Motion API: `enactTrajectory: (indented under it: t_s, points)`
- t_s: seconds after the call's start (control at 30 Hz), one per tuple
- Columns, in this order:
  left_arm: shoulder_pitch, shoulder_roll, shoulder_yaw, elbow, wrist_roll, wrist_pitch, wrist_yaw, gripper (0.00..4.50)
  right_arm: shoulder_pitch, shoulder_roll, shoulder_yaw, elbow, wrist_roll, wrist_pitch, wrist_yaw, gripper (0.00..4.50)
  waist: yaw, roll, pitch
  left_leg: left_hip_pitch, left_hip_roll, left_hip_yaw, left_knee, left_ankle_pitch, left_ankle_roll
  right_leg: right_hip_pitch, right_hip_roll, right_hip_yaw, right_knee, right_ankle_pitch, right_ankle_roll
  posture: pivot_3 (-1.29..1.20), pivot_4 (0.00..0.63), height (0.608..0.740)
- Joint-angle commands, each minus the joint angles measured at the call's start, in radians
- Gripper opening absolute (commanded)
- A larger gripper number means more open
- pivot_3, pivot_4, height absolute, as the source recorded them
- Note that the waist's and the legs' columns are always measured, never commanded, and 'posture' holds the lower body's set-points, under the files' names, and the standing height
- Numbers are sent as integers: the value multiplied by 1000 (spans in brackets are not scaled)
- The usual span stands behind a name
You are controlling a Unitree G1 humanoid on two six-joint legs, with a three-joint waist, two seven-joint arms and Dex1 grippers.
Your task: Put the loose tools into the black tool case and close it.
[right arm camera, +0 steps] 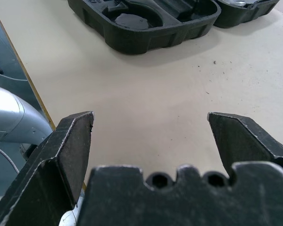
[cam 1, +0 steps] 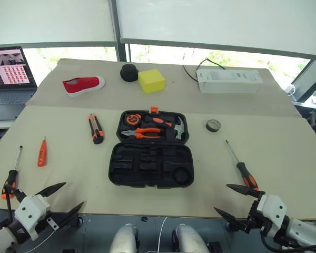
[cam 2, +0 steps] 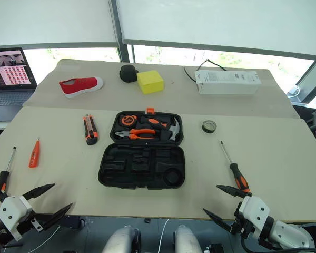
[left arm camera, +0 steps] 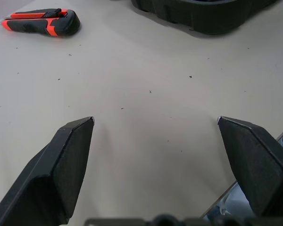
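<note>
The black tool case (cam 1: 127, 164) lies open at the table's middle. Its near half holds empty slots; the far half holds pliers, a hammer and a tape measure. Left of it lie the orange-black utility knife (cam 1: 95, 128) and the small orange tester screwdriver (cam 1: 42, 152). One long screwdriver (cam 1: 11, 176) lies at the far left, beside my open left gripper (cam 1: 73, 193). The other screwdriver (cam 1: 242, 167) lies right of the case, its handle just ahead of my open right gripper (cam 1: 221, 197). A dark tape roll (cam 1: 213, 125) sits at the right. Both grippers are empty at the near table edge.
At the back stand a red shoe (cam 1: 83, 85), a round black object (cam 1: 129, 72), a yellow block (cam 1: 151, 80) and a long white box (cam 1: 229, 80) with a cable. A laptop (cam 1: 9, 74) sits at the far left.
</note>
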Motion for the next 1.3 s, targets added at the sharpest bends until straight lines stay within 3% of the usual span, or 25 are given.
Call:
enactTrajectory:
  t_s: [0.03, 0.13, 0.23, 0.37, 0.5, 0.67, 0.8, 0.93, 1.13, 1.23, 1.3]
  points:
    - [-12, -20, 60, -42, -101, 83, 56, 4500, -36, -8, 5, -49, 58, 41, -1, 4475, 0, 0, 0, 0, 0, 0, 0, 0, 0, 0, 0, 0, 0, 0, 0, 0, 150, 740]
    - [-15, -102, 195, -88, -270, 223, 218, 4500, -153, 37, 44, -140, 177, 139, -46, 4475, -12, -2, 1, 1, 2, -2, 0, 0, 0, 0, 0, 0, 2, 0, 0, 0, 150, 740]
    - [18, -166, 232, -114, -277, 261, 277, 4500, -201, 62, 67, -176, 175, 153, -66, 4475, -15, -1, 1, 1, 2, -7, 2, 0, 0, 0, 1, 0, 4, 0, 0, 0, 150, 740]
    - [79, -332, 328, -63, -312, 311, 451, 4500, -274, 150, 89, -209, 271, 53, -20, 4475, -14, -2, 0, 1, 0, -6, 2, -1, 0, 2, 0, 0, 2, 0, 2, 0, 150, 740]
    - [82, -383, 379, -46, -337, 344, 536, 4500, -287, 125, 89, -177, 345, 103, 60, 4475, 0, -6, 1, 0, 0, -7, 5, -2, 0, 4, 0, -2, 2, -1, 2, 0, 150, 740]
    - [20, -289, 401, -77, -403, 493, 607, 4500, -294, 113, 98, -139, 323, 75, 115, 4475, 14, -8, -1, 2, 0, -7, 8, -2, 0, 4, -1, -6, 2, -5, -5, 0, 150, 740]
    - [-99, -81, 406, -52, -453, 706, 656, 4500, -299, 107, 100, -122, 318, 83, 135, 4475, 17, -9, -1, 4, 1, -7, 8, -2, 0, 7, 0, -7, 4, -4, -6, 0, 150, 740]
    - [-220, 100, 353, 30, -439, 933, 700, 4500, -298, 110, 107, -107, 307, 75, 148, 4475, 11, -9, -1, 9, 2, -7, 8, -2, 0, 11, 0, -8, 4, -2, -1, 0, 150, 740]
    - [-399, 221, 243, 192, -395, 1121, 672, 4500, -302, 120, 121, -106, 285, 71, 146, 4475, -6, -8, 0, 9, 1, -8, 7, -2, -1, 11, 0, -5, 5, -1, 0, 0, 150, 740]
    - [-444, 239, 191, 223, -355, 1159, 653, 3924, -299, 122, 126, -112, 277, 73, 141, 4500, -2, -6, 0, 9, 1, -8, 6, -2, -1, 11, 1, -5, 5, -1, -1, 0, 150, 740]
    - [-464, 239, 180, 230, -334, 1178, 651, 3089, -296, 120, 127, -119, 274, 80, 137, 4500, 0, -3, 2, 10, 1, -8, 6, -3, -3, 11, -1, -5, 5, 0, -1, 0, 150, 740]
